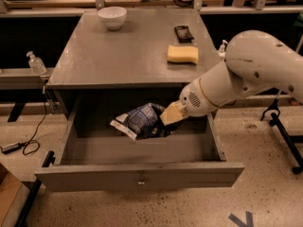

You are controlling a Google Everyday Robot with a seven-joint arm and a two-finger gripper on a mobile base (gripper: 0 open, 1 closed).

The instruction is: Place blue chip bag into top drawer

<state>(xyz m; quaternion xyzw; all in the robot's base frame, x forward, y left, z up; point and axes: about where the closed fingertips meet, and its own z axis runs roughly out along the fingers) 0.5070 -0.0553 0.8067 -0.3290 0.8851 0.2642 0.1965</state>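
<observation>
The blue chip bag (140,121) is a crinkled dark-blue foil bag with pale ends. It hangs inside the open top drawer (137,174), above the drawer floor near its back. My gripper (163,123) is shut on the bag's right end, reaching in from the right below the cabinet's top edge. The drawer is pulled far out, with a small metal knob (140,182) at the centre of its front panel.
On the cabinet top (94,60) stand a white bowl (112,17) at the back left, a yellow sponge (182,54) and a small black packet (183,33) at the right. A clear bottle (36,63) stands on a shelf at the left. A stand leg (284,136) is at the right.
</observation>
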